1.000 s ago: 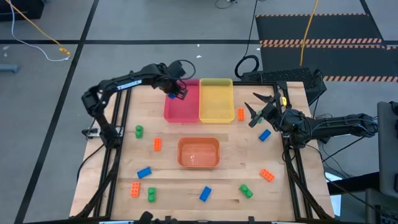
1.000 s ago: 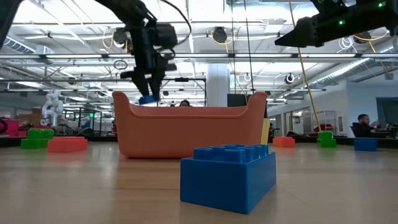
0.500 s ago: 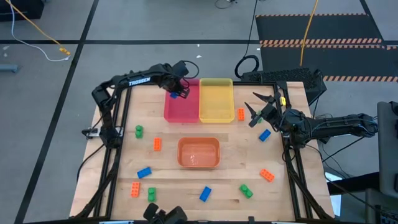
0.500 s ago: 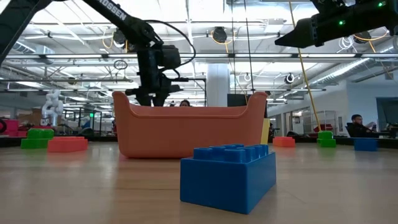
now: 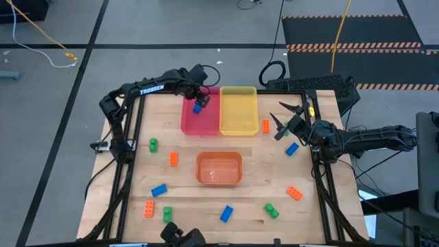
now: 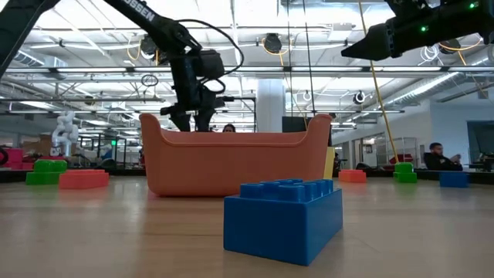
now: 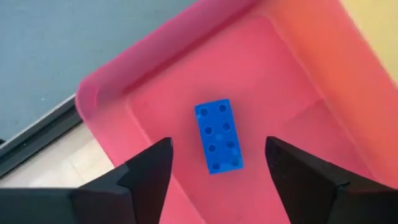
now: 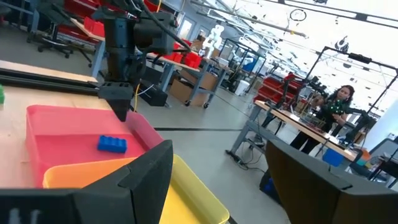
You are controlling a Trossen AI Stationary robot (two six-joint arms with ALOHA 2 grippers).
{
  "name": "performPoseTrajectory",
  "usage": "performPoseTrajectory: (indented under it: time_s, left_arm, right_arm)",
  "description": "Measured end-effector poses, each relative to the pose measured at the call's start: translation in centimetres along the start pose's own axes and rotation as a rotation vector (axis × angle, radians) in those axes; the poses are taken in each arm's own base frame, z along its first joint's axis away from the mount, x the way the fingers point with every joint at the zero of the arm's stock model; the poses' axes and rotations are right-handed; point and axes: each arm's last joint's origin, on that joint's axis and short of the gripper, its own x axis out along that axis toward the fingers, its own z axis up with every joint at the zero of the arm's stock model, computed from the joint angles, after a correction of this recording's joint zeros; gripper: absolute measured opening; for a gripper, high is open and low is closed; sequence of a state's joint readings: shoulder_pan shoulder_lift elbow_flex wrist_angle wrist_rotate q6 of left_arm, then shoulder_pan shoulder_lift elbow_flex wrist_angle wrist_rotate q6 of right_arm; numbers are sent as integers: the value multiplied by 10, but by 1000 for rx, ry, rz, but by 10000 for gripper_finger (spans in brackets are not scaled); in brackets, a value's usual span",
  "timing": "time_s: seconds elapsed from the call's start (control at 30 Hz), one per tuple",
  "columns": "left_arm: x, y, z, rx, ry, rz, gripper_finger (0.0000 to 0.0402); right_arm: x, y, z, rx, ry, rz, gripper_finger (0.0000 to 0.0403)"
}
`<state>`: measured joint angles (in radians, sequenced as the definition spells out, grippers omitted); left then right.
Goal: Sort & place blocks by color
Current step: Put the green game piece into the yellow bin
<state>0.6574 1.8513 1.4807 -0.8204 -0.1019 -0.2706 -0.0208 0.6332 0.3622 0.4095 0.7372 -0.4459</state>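
A blue brick (image 7: pixel 219 135) lies flat on the floor of the pink tray (image 5: pixel 188 122), studs up; it also shows in the high view as the blue brick (image 5: pixel 197 108). My left gripper (image 7: pixel 217 180) hovers open right above it, one finger on each side, touching nothing. My right gripper (image 5: pixel 278 125) waits open above the table's right side, near the orange brick (image 5: pixel 265 125) and a blue brick (image 5: pixel 292 149). Other blue, green and orange bricks lie scattered on the near half of the table.
The yellow tray (image 5: pixel 238 110) stands against the pink tray's right side. The orange tray (image 5: pixel 219 168) sits mid-table. Loose bricks: green (image 5: pixel 153 144), orange (image 5: pixel 173 158), blue (image 5: pixel 159 190), blue (image 5: pixel 226 214), orange (image 5: pixel 294 193). Bare wood lies between them.
My left gripper carried the blue brick a little to the right over the pink tray and went down. It then opened and let go. The brick now lies on the tray floor.
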Motion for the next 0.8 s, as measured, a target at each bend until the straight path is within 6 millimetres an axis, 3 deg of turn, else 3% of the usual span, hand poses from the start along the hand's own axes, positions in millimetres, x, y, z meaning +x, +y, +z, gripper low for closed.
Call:
performPoseTrajectory:
  time_s: [0.13, 0.27, 0.37, 0.47, 0.6, 0.8]
  left_arm:
    - [-35, -14, 6, 77, -159, -141, 270]
    - [-84, -35, 10, 181, -427, -255, 271]
    - [-118, -45, 5, 254, -573, -300, 271]
    - [-138, -50, -7, 294, -648, -319, 271]
    - [-146, -52, -30, 320, -761, -341, 271]
    - [-122, -43, -63, 266, -912, -396, 271]
  right_arm:
    - [0, 1, -8, -21, 36, -45, 254]
    - [0, -1, -15, -30, 75, -106, 254]
    - [1, -3, -16, 7, 77, -119, 254]
    - [1, -3, -17, 45, 83, -122, 254]
    - [2, -2, -21, 73, 111, -113, 254]
    - [6, -1, -29, 177, 150, -67, 254]
